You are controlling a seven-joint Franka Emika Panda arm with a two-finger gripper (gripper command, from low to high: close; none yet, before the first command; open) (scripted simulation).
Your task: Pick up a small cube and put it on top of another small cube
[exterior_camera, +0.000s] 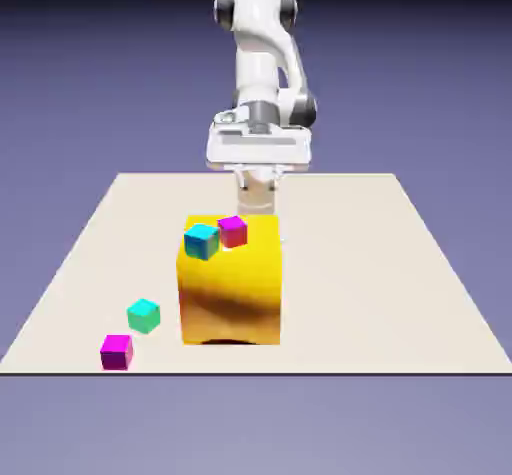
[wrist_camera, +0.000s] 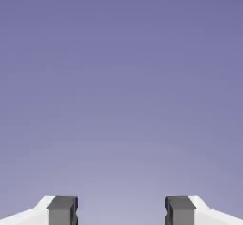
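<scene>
Claw (wrist_camera: 121, 212) tips gape, cropped; hand view shows backdrop only.

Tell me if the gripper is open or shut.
Open. In the hand view the gripper shows its two fingers wide apart, only backdrop between them.

Two cubes sit touching on the block (exterior_camera: 231, 281): one (exterior_camera: 201, 241) at its exterior-view left, the small cube (exterior_camera: 232, 231) just right and behind. On the table (exterior_camera: 400, 283), left of the block, a cube (exterior_camera: 144, 315) lies behind another small cube (exterior_camera: 117, 351). My gripper (wrist_camera: 121, 210) stands behind the block.
</scene>
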